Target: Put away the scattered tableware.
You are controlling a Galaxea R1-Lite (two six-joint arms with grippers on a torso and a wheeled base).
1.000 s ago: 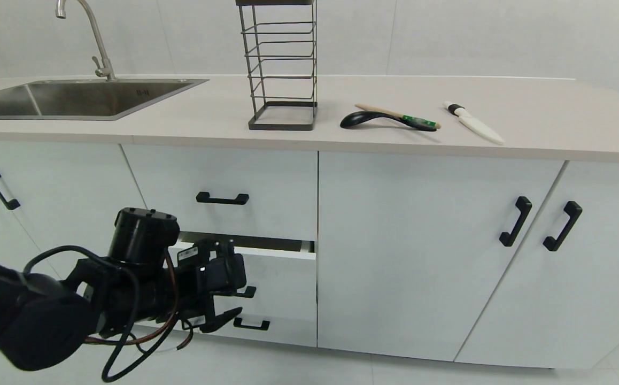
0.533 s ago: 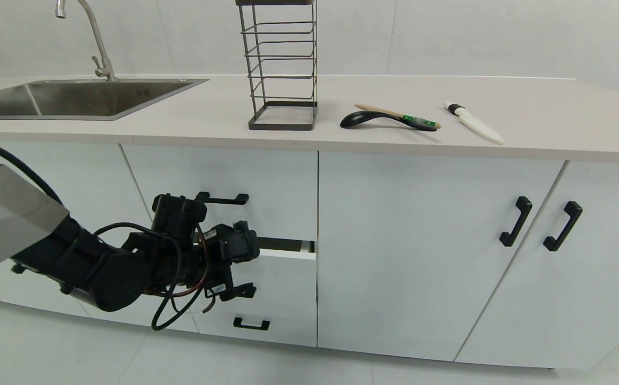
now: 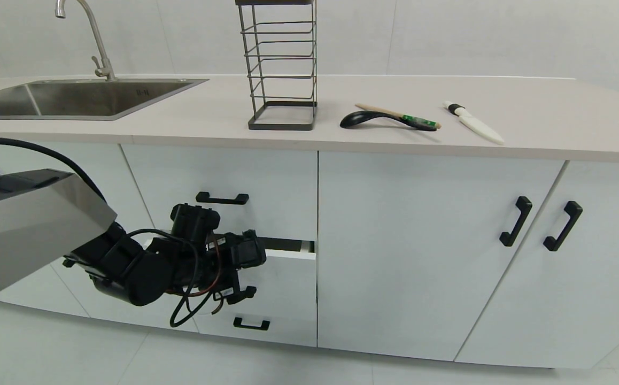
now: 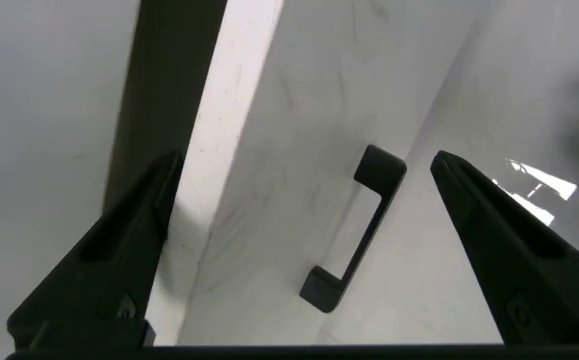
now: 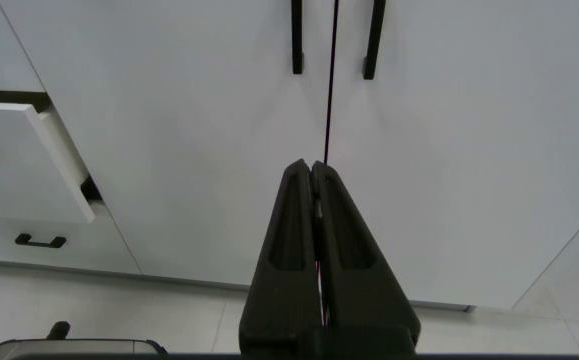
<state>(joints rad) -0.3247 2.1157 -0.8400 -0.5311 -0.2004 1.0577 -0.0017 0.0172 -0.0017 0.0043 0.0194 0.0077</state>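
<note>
The left pincer (image 4: 307, 168) gapes wide, with the part-open drawer's handle (image 4: 354, 230) between its fingers. Spoon (image 3: 373, 118) and knife (image 3: 475, 124) lie on the counter (image 3: 181, 125). They look light, stiff and slick, so grip mid-handle.

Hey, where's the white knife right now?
In the head view, the white knife lies flat on the countertop, toward the right, just right of the black spoon and apart from it.

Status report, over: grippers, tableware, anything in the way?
Left gripper open at the drawer handle. Right gripper shut. Spoon and knife lie on the counter. Drawer only ajar.
</note>
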